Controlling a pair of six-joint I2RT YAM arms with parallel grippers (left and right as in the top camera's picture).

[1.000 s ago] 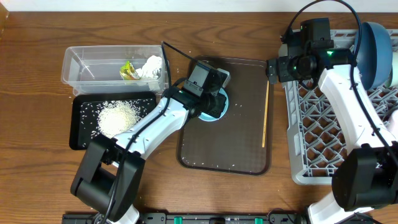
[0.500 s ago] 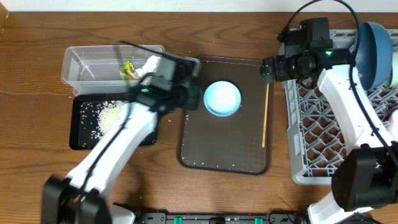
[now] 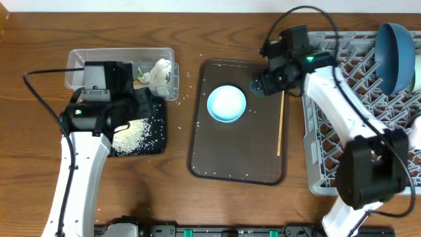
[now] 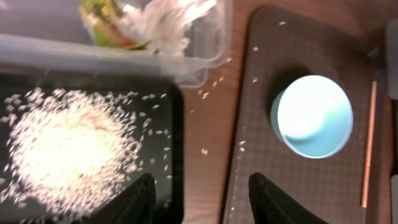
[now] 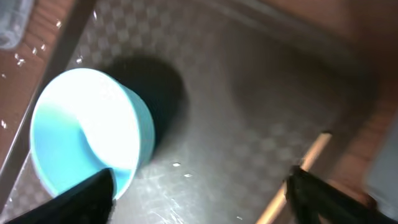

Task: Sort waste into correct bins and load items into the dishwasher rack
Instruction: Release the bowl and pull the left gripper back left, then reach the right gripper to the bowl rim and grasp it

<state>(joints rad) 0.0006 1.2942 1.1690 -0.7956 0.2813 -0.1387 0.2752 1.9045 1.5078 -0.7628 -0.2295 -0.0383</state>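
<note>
Our left gripper [image 4: 200,186] hangs empty, fingers apart, above the black tray [image 4: 174,155] holding the rice [image 4: 62,149]; our right gripper [image 5: 200,186], also spread, hovers near the pale bowl [image 3: 227,103] on the brown tray [image 3: 223,158].

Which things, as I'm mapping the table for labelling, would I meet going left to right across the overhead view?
Clear tub → pale bowl → chopstick → dark-blue bowl-plate. The black tray, brown tray and rack overlap these, so they are left out.
</note>
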